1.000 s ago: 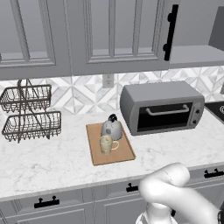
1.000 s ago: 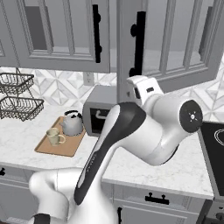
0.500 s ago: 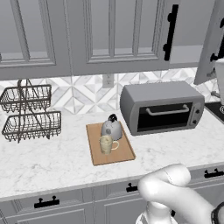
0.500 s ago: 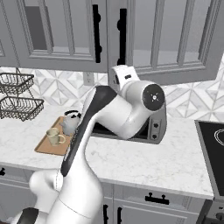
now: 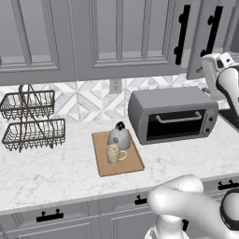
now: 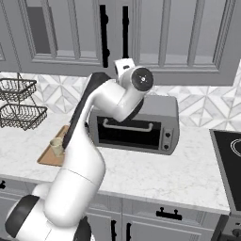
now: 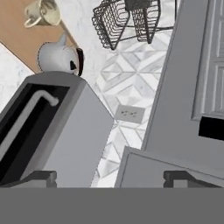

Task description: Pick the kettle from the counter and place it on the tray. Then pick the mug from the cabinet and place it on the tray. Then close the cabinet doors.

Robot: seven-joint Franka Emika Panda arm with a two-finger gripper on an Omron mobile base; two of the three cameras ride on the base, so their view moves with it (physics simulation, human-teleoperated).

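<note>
Left on the counter (image 5: pixel 56 172), wire baskets (image 5: pixel 32 122). Further right, on the tray (image 5: pixel 105 164): kettle (image 5: pixel 119 137) upright, mug (image 5: pixel 113 153) just in front. Then toaster oven (image 5: pixel 172 114). Far right, cabinet door (image 5: pixel 212 35) ajar; jaws apart, empty, raised beside it.

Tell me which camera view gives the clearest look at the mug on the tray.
The left base view: the mug stands unobstructed on the tray in front of the kettle, handle visible. The right base view shows it partly hidden behind the arm. The hand view shows it rolled, at the top edge.
</note>
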